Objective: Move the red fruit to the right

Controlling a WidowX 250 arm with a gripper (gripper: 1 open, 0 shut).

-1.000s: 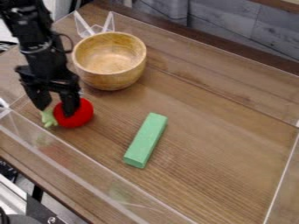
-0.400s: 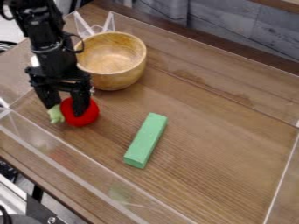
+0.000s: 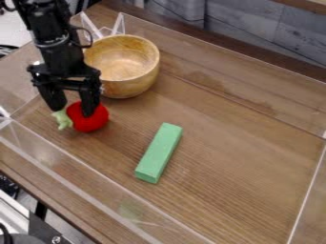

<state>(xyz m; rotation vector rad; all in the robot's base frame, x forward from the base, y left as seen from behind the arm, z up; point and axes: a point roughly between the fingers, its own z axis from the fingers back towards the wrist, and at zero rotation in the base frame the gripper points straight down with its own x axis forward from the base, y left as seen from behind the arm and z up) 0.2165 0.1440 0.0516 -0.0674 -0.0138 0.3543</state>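
We see our hand point(image 3: 69, 101) closed, fingers gripping the red fruit point(image 3: 87, 118), just left-front of the wooden bowl point(image 3: 120, 66), green block point(image 3: 159, 152) right-front of the bowl.

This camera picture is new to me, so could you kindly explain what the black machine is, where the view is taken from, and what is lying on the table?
The black machine is a single robot arm, and at its lower end is its hand, two fingers pointing straight down. The one picture comes from a camera placed off to the side and above, looking down at an angle across a wooden table edged with clear plastic walls.

Three things lie on it. A wooden bowl sits near the back, and it looks empty. A flat green block lies towards the middle. The red fruit, a small toy with a pale green leafy end, sits between the hand's fingers.

The hand is closed, its fingers gripping the fruit. The fruit is held now.
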